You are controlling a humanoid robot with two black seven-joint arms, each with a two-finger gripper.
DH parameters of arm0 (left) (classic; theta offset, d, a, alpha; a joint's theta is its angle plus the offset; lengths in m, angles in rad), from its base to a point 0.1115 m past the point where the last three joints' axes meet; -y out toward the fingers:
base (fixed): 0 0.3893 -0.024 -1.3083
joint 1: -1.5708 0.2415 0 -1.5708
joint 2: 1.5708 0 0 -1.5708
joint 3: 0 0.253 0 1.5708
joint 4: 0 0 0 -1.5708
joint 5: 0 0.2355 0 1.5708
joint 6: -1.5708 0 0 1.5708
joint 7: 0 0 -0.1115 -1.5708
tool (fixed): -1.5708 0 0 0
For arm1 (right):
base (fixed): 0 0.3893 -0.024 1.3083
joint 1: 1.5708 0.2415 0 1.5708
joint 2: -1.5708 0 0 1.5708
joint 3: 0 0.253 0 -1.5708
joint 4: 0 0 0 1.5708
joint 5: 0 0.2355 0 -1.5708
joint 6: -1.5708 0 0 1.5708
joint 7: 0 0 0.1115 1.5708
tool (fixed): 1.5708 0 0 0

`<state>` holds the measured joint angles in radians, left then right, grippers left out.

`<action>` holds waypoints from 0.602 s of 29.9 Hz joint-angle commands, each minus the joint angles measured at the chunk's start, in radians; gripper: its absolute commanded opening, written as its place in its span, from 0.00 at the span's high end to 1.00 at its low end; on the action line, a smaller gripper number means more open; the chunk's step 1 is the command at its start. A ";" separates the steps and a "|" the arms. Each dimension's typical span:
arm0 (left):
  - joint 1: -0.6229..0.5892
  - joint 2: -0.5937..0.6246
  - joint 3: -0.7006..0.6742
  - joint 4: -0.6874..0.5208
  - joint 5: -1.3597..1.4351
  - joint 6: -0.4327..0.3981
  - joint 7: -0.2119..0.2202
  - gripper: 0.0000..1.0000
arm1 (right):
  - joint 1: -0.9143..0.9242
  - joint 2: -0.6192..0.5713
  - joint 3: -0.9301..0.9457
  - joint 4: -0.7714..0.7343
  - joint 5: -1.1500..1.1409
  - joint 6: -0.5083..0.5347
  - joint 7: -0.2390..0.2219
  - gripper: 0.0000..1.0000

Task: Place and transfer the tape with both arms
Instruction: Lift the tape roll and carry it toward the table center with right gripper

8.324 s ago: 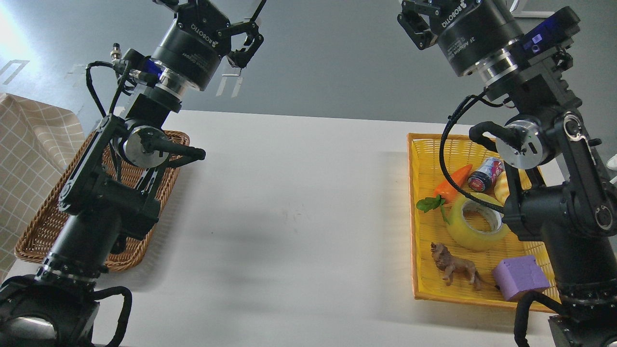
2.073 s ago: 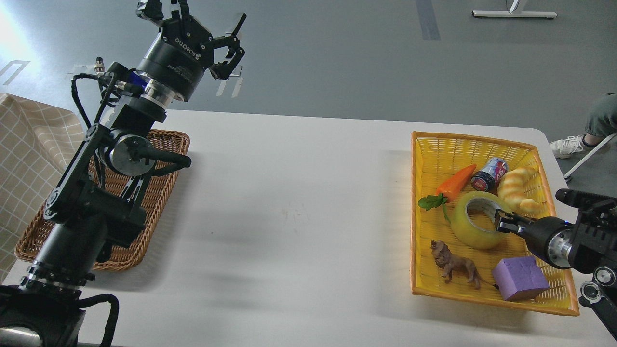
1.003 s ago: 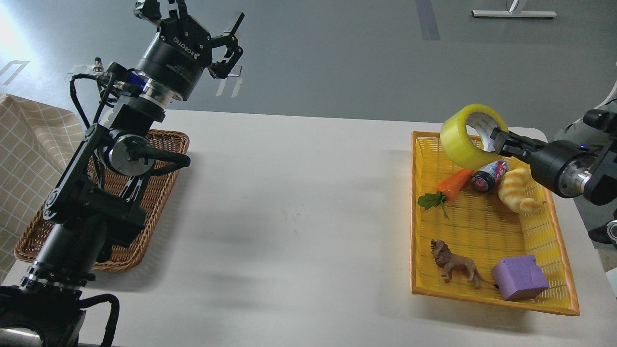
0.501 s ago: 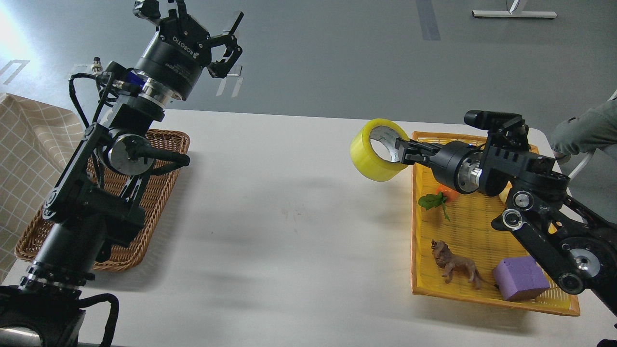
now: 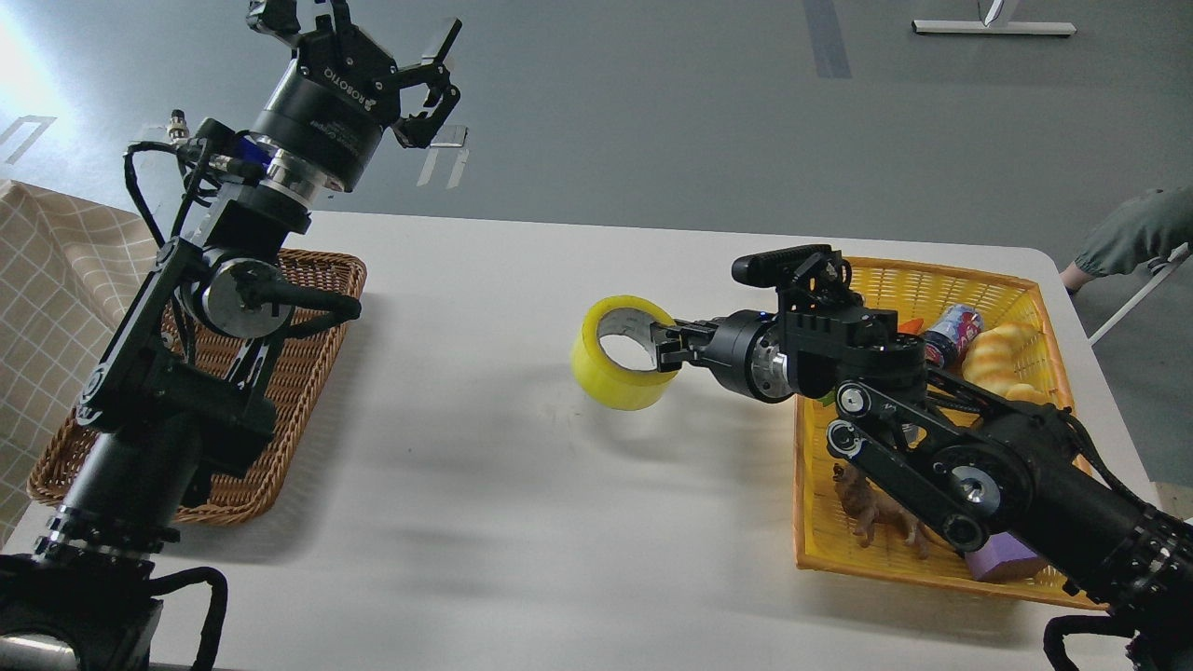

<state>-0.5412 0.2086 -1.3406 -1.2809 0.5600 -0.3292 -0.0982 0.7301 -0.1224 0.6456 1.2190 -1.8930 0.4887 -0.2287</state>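
Observation:
The yellow tape roll (image 5: 623, 354) with its grey-white core hangs over the middle of the white table (image 5: 522, 485), just right of centre. My right gripper (image 5: 667, 348) is shut on the roll's right wall, one finger inside the core, and holds it a little above the tabletop. My right arm (image 5: 932, 438) reaches left across the yellow basket (image 5: 811, 503). My left gripper (image 5: 368, 37) is open and empty, held high above the table's far left, over the brown wicker basket (image 5: 308, 373).
The yellow basket holds a lion figure (image 5: 862, 508), a purple block (image 5: 1002, 559), a small can (image 5: 951, 331), a croissant toy (image 5: 997, 363) and an orange carrot partly behind my arm. A checked cloth (image 5: 56, 317) lies at far left.
My right gripper lifted the tape out of the yellow basket and carried it left and down to the table's middle. The left arm shifted only slightly.

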 commanded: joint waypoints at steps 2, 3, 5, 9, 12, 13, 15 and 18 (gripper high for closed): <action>0.009 0.000 -0.005 0.000 0.000 -0.001 0.000 0.02 | 0.003 0.066 -0.015 -0.009 0.000 0.000 0.000 1.00; 0.010 0.000 -0.009 0.000 0.000 -0.001 0.000 0.02 | 0.003 0.081 -0.017 -0.027 0.000 0.000 0.000 1.00; 0.010 0.002 -0.014 0.000 0.000 -0.001 0.000 0.02 | 0.003 0.104 -0.017 -0.047 0.000 0.000 0.000 1.00; 0.010 0.006 -0.020 0.000 0.000 -0.002 0.000 0.02 | 0.003 0.119 -0.018 -0.068 0.000 0.000 0.000 1.00; 0.021 0.015 -0.031 0.000 0.000 -0.004 0.000 0.02 | 0.002 0.122 -0.029 -0.091 -0.002 0.000 0.000 1.00; 0.024 0.017 -0.031 0.000 0.000 -0.005 0.000 0.02 | 0.002 0.122 -0.030 -0.091 -0.002 0.000 0.000 1.00; 0.024 0.018 -0.032 -0.002 0.000 -0.005 0.000 0.02 | -0.001 0.122 -0.030 -0.091 -0.002 0.000 0.000 1.00; 0.029 0.028 -0.032 -0.003 0.000 -0.002 0.000 0.02 | -0.003 0.122 -0.030 -0.098 -0.002 0.000 0.000 1.00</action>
<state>-0.5160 0.2296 -1.3726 -1.2816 0.5596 -0.3338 -0.0982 0.7284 0.0000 0.6153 1.1269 -1.8945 0.4887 -0.2286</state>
